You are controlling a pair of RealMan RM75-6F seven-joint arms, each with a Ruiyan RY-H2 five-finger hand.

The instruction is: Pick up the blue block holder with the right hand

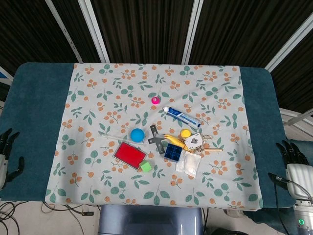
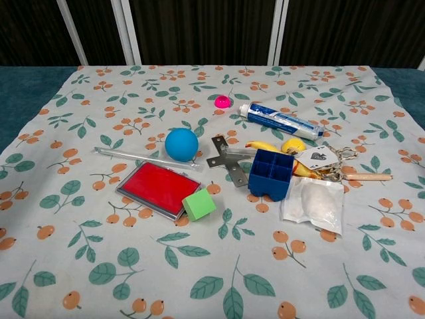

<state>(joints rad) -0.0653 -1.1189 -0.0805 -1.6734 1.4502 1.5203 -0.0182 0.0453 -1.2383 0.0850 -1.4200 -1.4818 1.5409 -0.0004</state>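
The blue block holder [image 1: 172, 151] [image 2: 271, 173] is a small square box with compartments, standing upright on the floral cloth right of centre, between a grey metal bracket and a white sachet. My right hand [image 1: 293, 155] hangs off the table's right edge with dark fingers spread and nothing in it, far from the holder. At the far left edge my left hand [image 1: 7, 152] also holds nothing, fingers apart. Neither hand shows in the chest view.
Around the holder lie a grey bracket [image 2: 226, 160], a yellow banana toy [image 2: 265, 146], a yellow ball [image 2: 293, 145], a playing card with keys [image 2: 317, 157] and a white sachet [image 2: 313, 205]. Further left are a blue ball [image 2: 181, 143], red pad [image 2: 159, 188] and green cube [image 2: 198, 204]. A toothpaste tube [image 2: 281, 119] lies behind.
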